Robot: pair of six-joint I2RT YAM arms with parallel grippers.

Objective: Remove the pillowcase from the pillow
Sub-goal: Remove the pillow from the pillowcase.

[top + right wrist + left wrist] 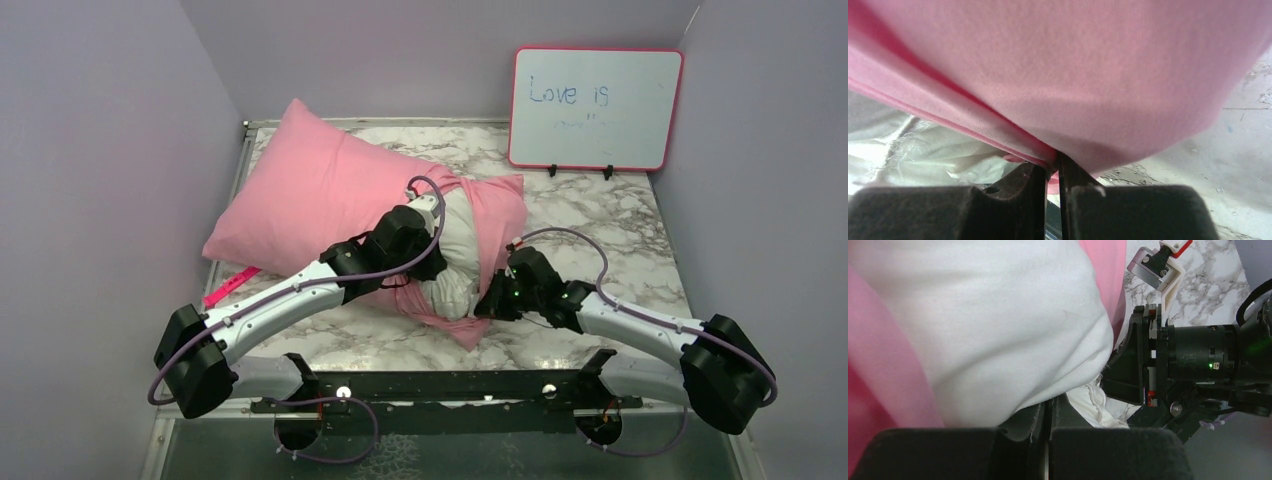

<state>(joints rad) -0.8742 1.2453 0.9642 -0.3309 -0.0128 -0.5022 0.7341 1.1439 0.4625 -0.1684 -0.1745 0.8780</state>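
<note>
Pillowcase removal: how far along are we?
Done: the open end of the pillowcase is peeled back, baring one end of the pillow. In hand: the left gripper pinches the white pillow fabric, and the right gripper pinches the pink hem. Left: most of the pillow sits inside the cover; the two need pulling apart.

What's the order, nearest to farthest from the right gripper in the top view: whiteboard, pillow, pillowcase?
1. pillowcase: pinched in the right gripper.
2. pillow: just left of the gripper.
3. whiteboard: far back, on the right.
</note>
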